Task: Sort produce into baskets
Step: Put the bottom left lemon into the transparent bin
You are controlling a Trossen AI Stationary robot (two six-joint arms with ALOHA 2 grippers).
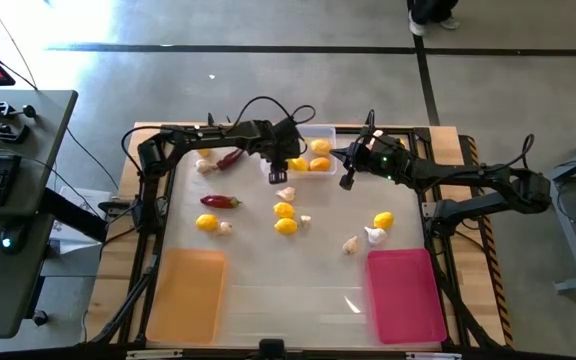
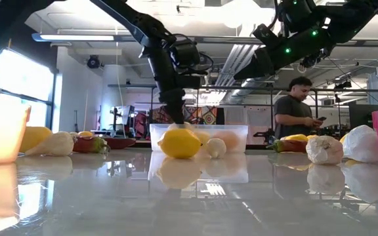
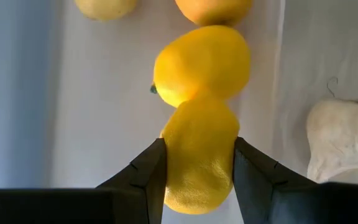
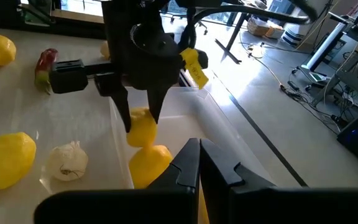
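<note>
The clear tray stands at the table's far middle with three lemons in it. My left gripper is over the tray's left end, shut on another lemon; it also shows in the right wrist view. My right gripper hangs shut and empty in the air just right of the tray, its fingertips together in its wrist view. Loose lemons, garlic bulbs and three chili peppers lie on the table. My left gripper pinches the lemon's two opposite sides between its two fingers. The fingers come from above, pointing down into the clear tray. The lemon sits right beside another lemon in the tray; whether it rests on the tray's floor, I cannot tell.
An orange tray stands at the near left and a pink tray at the near right. A garlic bulb lies just outside the clear tray's near wall. A person stands in the room beyond the table.
</note>
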